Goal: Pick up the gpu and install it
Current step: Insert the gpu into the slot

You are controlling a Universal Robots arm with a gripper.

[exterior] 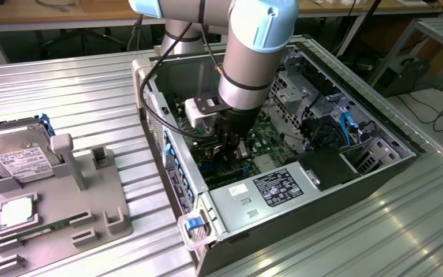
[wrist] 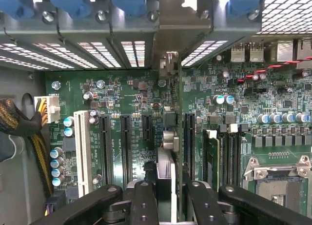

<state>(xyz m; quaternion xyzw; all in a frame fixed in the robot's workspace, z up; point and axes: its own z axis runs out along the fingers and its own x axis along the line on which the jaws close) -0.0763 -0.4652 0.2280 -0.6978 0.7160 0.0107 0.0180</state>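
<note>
Exterior view: grey-and-light-blue robot arm (exterior: 246, 63) reaches down into the open black and silver computer case (exterior: 229, 199) lying on the ribbed metal table (exterior: 67, 92); its black end effector (exterior: 229, 151) sits low over the green motherboard (exterior: 271, 144), near the case's middle. On the exterior view's left, a grey plastic parts holder (exterior: 90, 202) on the table carries a silver boxy hard drive with white label (exterior: 18, 156), a square silver processor chip (exterior: 18, 210) and a narrow green memory stick (exterior: 41, 231). Silver power supply box with black label (exterior: 271, 193) fills the case's near corner. Wrist view: the end effector (wrist: 166, 191) is clenched on the thin dark gpu card (wrist: 168, 137), seen edge-on, standing upright between the black fingers (wrist: 144, 200). The card runs along the motherboard between the black expansion slots (wrist: 125, 142), its silvery bracket end (wrist: 169, 64) up at the case's rear slot wall, beside the vented slot covers (wrist: 97, 51). Whether the card's edge is seated in a slot, cannot tell. White slot (wrist: 82, 152) and the metal processor socket (wrist: 280, 183) sit well apart on either side.
</note>
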